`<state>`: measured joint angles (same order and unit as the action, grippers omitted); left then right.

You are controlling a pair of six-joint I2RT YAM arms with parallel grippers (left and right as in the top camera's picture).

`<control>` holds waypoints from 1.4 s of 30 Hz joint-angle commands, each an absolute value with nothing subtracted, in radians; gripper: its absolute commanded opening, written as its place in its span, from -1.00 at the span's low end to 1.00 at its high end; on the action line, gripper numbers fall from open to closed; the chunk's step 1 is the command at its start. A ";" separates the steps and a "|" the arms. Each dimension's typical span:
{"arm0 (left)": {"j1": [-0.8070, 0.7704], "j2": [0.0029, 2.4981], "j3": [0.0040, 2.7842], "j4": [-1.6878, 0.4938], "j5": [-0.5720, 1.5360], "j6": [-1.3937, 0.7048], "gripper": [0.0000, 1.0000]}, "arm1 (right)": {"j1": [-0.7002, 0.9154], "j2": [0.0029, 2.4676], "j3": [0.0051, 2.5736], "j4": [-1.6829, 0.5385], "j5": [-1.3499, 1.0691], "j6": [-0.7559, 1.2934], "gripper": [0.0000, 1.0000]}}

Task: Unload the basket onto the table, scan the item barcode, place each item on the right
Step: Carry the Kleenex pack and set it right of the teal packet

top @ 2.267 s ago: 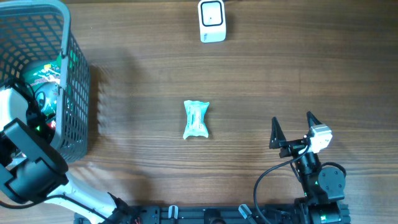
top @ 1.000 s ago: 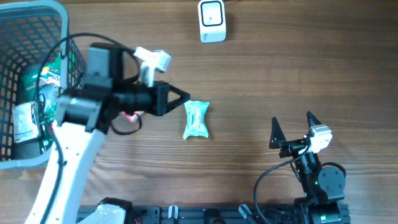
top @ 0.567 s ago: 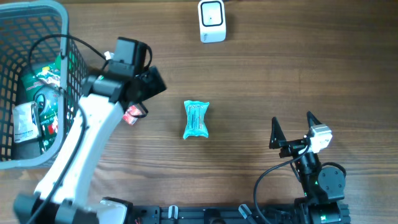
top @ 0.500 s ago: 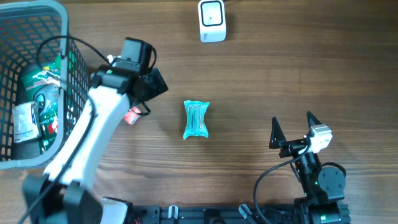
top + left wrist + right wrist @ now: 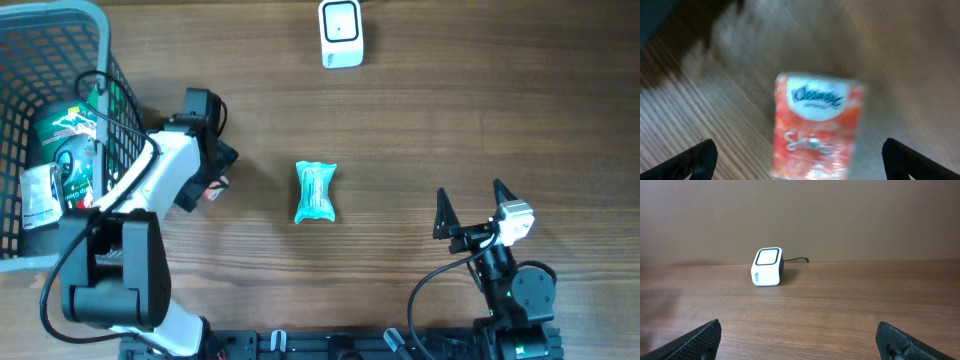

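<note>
Open left claw (image 5: 800, 157) above orange tissue pack (image 5: 815, 125) beside grey basket (image 5: 60, 12) of packets (image 5: 62, 125); teal packet (image 5: 316, 191) mid-frame, scanner (image 5: 341, 33) top; right claw (image 5: 469, 192) open.

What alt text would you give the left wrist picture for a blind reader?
A blurry orange Kleenex pack lies on a wooden table. The open left pincer's dark tips frame it from the bottom corners.

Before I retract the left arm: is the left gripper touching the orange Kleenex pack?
Apart. The left wrist view shows the left gripper wide open, with bare table on both sides between its fingers and the Kleenex pack.
</note>
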<state>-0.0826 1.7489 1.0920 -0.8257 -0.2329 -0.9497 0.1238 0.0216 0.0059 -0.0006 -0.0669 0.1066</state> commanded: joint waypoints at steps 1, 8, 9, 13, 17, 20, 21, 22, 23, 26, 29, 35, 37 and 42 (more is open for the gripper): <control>-0.073 1.755 1.005 -0.775 -0.183 -0.974 0.93 | 0.128 0.017 0.005 0.002 -0.067 0.097 1.00; -0.074 1.755 0.967 -0.777 -0.183 -0.977 -0.67 | 0.128 0.017 0.005 0.002 -0.067 0.097 0.99; -0.074 1.753 0.968 -0.778 -0.183 -0.977 -0.75 | 0.128 0.017 0.005 0.002 -0.067 0.097 1.00; -0.076 1.679 1.068 -0.860 -0.182 -0.946 -0.84 | 0.128 0.017 0.005 0.002 -0.067 0.097 0.99; -0.117 1.541 1.161 -0.859 -0.167 -0.878 -0.80 | 0.128 0.017 0.005 0.002 -0.067 0.097 1.00; -0.153 1.501 1.161 -0.831 -0.094 -0.876 -0.79 | 0.128 0.017 0.005 0.002 -0.067 0.097 0.99; -0.174 1.499 1.161 -0.815 -0.053 -0.867 -0.80 | 0.128 0.017 0.005 0.002 -0.067 0.097 0.99; -0.193 1.500 1.161 -0.805 -0.035 -0.867 -0.81 | 0.128 0.017 0.005 0.002 -0.067 0.097 0.99; -0.216 1.501 1.161 -0.796 -0.030 -0.867 -0.84 | 0.128 0.017 0.005 0.002 -0.067 0.097 0.99; -0.328 1.502 1.161 -0.749 -0.007 -0.867 -0.92 | 0.128 0.017 0.005 0.002 -0.067 0.097 1.00; -0.484 1.518 1.161 -0.666 -0.008 -0.867 -0.92 | 0.128 0.017 0.005 0.002 -0.067 0.097 1.00; -0.757 1.694 1.161 -0.506 -0.008 -0.872 -0.92 | 0.128 0.017 0.005 0.002 -0.067 0.097 0.99; -0.811 1.771 1.161 -0.470 -0.008 -0.871 -0.92 | 0.128 0.017 0.005 0.002 -0.067 0.097 0.99; -0.887 1.903 1.161 -0.430 -0.008 -0.867 -0.92 | 0.128 0.017 0.005 0.002 -0.067 0.097 0.99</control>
